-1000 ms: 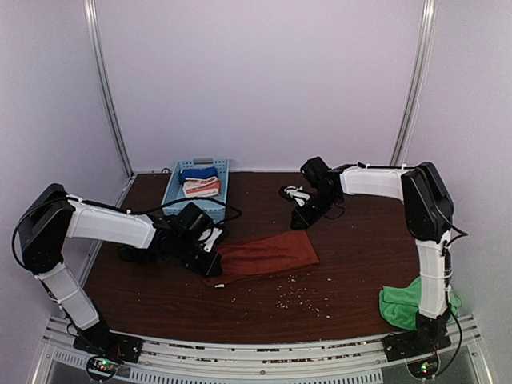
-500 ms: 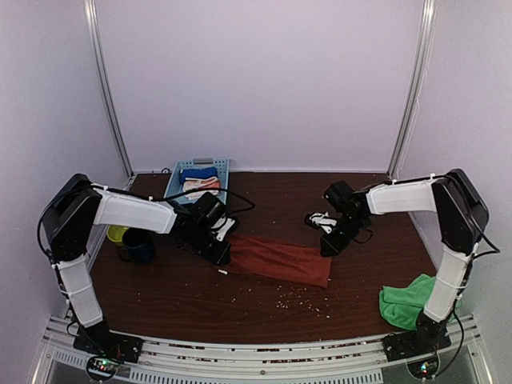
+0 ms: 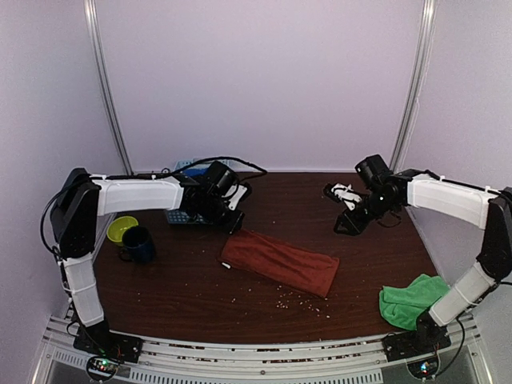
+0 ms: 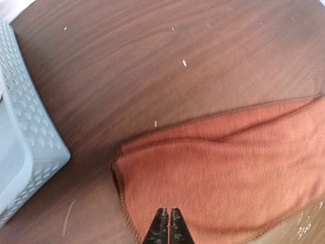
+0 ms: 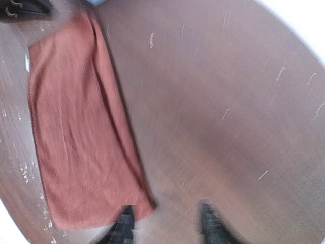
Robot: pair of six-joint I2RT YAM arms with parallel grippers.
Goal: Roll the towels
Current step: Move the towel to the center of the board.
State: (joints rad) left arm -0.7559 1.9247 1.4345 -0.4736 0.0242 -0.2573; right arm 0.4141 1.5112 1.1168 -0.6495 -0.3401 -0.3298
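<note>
The rust towel (image 3: 280, 262) lies flat as a folded strip, slanting across the middle of the table. It also shows in the left wrist view (image 4: 228, 168) and the right wrist view (image 5: 81, 127). My left gripper (image 3: 234, 222) hangs above the towel's left end, jaws shut and empty (image 4: 169, 223). My right gripper (image 3: 346, 228) is open and empty over bare table just past the towel's right end (image 5: 165, 226). The green towel (image 3: 412, 300) lies crumpled at the front right by the right arm's base.
A light blue basket (image 4: 20, 147) stands at the back left, mostly behind my left arm in the top view (image 3: 178, 216). A dark blue mug (image 3: 140, 244) and a yellow-green cup (image 3: 122, 230) stand at the left. Pale crumbs (image 3: 300, 300) are scattered in front of the rust towel.
The rust towel has shifted right and turned to slant. My left gripper has risen off its left end toward the basket. My right gripper has swung right and back.
</note>
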